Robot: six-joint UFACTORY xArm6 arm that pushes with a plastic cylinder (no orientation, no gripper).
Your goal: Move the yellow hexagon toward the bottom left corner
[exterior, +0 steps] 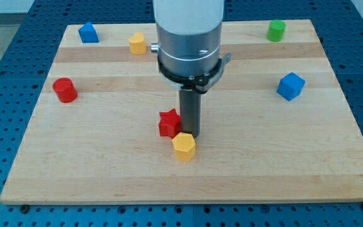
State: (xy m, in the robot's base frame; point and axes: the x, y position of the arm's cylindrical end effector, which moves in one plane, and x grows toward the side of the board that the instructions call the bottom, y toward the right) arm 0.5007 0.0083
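A yellow hexagon (184, 146) lies on the wooden board (106, 170), a little below the board's middle. A red star-shaped block (169, 123) sits just above and to its left, close to it. My tip (190, 133) stands at the upper right edge of the yellow hexagon and right beside the red star, seemingly touching both. A second yellow block (137, 43) sits near the view's top, left of the arm.
A red cylinder (64, 89) is at the left. A blue block (88, 32) is at the top left. A green cylinder (276, 29) is at the top right. A blue cube (290, 86) is at the right. The arm's grey body (190, 38) hides the top middle.
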